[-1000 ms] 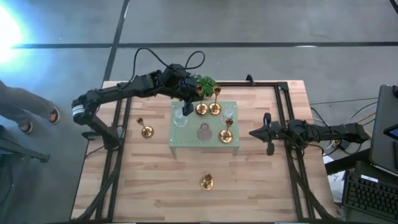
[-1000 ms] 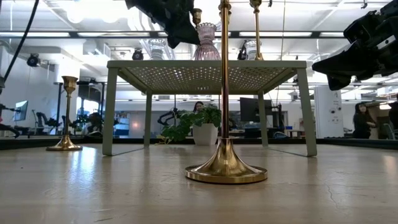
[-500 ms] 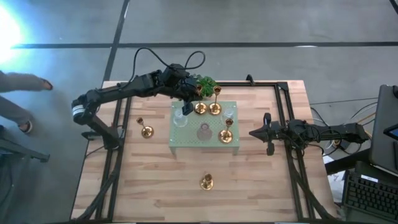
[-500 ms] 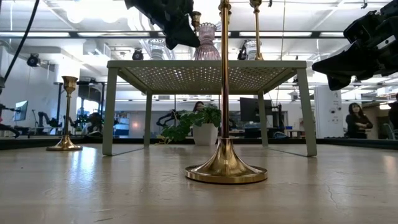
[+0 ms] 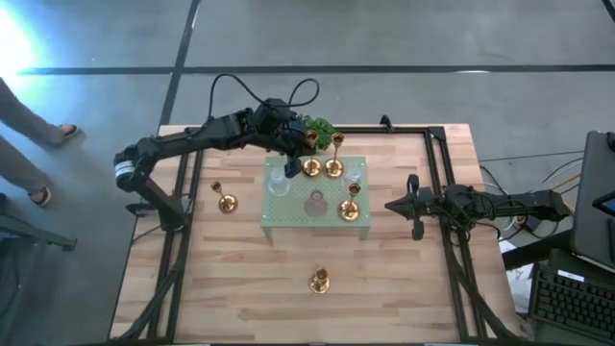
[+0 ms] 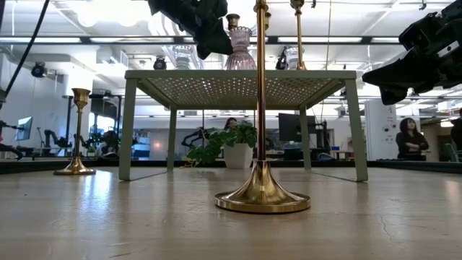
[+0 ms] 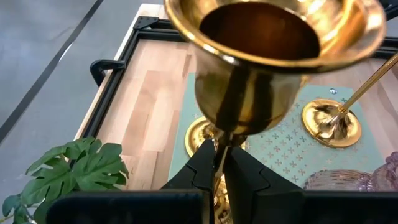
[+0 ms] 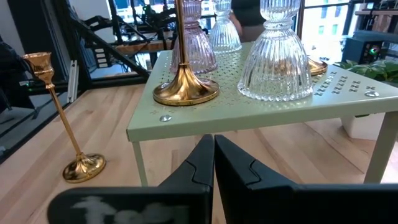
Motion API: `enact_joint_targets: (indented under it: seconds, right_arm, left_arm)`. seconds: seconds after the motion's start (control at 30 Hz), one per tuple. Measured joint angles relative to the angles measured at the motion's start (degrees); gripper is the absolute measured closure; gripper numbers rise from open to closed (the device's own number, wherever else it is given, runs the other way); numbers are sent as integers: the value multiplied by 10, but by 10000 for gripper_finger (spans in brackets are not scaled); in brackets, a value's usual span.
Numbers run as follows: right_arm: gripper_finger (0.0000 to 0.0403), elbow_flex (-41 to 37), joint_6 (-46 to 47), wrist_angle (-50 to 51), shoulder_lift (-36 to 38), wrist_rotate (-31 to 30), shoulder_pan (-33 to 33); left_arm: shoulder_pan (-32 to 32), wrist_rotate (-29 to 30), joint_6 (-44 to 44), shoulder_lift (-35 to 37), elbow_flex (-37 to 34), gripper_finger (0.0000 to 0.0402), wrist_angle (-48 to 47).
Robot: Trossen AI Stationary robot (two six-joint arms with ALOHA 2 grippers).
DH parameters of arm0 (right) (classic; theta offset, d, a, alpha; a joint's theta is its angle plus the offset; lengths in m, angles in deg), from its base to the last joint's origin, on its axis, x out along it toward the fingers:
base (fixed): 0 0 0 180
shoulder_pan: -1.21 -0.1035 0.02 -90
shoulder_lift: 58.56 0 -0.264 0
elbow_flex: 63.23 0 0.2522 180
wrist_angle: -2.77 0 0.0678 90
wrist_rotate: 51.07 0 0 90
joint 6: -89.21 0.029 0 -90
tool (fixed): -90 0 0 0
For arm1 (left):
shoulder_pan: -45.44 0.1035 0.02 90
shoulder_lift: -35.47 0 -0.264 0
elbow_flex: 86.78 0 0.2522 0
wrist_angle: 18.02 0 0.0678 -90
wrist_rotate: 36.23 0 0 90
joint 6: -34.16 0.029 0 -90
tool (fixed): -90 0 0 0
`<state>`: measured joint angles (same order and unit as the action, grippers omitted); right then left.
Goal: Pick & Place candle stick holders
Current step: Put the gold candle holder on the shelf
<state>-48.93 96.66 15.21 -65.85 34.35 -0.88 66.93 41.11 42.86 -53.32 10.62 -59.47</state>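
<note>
Brass holder (image 7: 273, 56) sits clamped by its thin stem between the fingers of the left gripper (image 7: 219, 163), its cup filling the left wrist view and its round base (image 5: 311, 168) over the back of the pale green perforated stand (image 5: 314, 197). Whether the base touches the stand top or hangs just above it cannot be told. Just beside it on the stand is a second brass holder (image 5: 333, 167), and a third (image 5: 350, 209) stands nearer the front right corner. Between them are the glass ones: a clear holder (image 5: 279, 185) on the left side, the pink holder (image 5: 314, 204) in the middle, another clear holder (image 5: 354, 174) toward the right.

Two brass holders are not on the stand: one (image 5: 225, 203) on the wooden table (image 5: 221, 279) to the stand's left, one (image 5: 319, 281) well in front of it. A leafy green plant (image 5: 315, 129) sits just behind the stand, close to the left gripper.

The right gripper (image 5: 413, 205) waits to the right of the stand, its fingers together on nothing.

The step in hand looks like placing this holder. The next move calls for settling the base flat, parting the fingers, then lifting clear without brushing the neighbouring stem or the plant.
</note>
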Motion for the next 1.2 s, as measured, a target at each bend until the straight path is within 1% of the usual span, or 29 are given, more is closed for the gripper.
enact_joint_targets:
  seconds: [0.3, 0.6, 1.2]
  right_arm:
    - [394, 0, 0, 0, 0, 0, 0]
    - [394, 0, 0, 0, 0, 0, 0]
    - [394, 0, 0, 0, 0, 0, 0]
  left_arm:
    - [0, -16, -8, -1, 0, 381, 7]
    - [0, -16, -6, -2, 5, 381, -6]
    - [1, -14, 29, -2, 5, 381, -8]
